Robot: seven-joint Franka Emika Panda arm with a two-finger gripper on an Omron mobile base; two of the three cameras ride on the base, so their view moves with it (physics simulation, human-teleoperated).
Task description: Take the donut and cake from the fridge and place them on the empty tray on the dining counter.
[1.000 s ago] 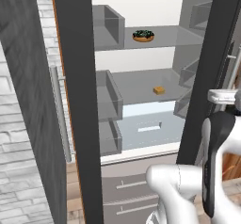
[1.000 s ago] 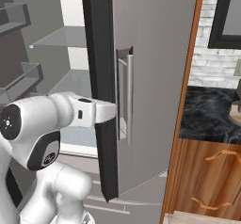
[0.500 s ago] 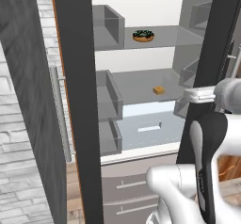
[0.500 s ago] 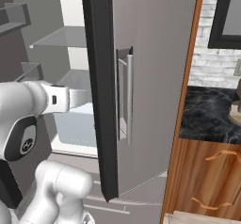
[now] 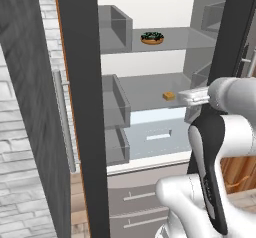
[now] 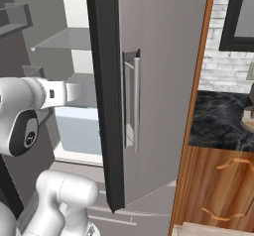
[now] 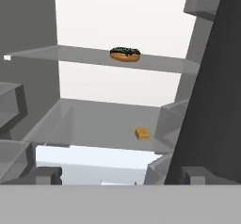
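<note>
**Donut and cake on their fridge shelves, my gripper wide and empty**

The donut sits flat on the upper glass shelf of the fridge, icing up; as a ring it has no long axis I can name. In my hand view it lies near the middle of that shelf. One shelf down and a little to the right rests the cake, a small blocky piece; I cannot tell which way it points at this size. Left of both, grey bins line the inside wall.

My gripper has its two finger tips far apart at the bottom of the hand view, holding nothing, well short of either pastry.

Compared with a second ago, the arm has swung its upper joint toward the open compartment, and the jaws have stayed wide open. Donut and cake have not shifted.
</note>
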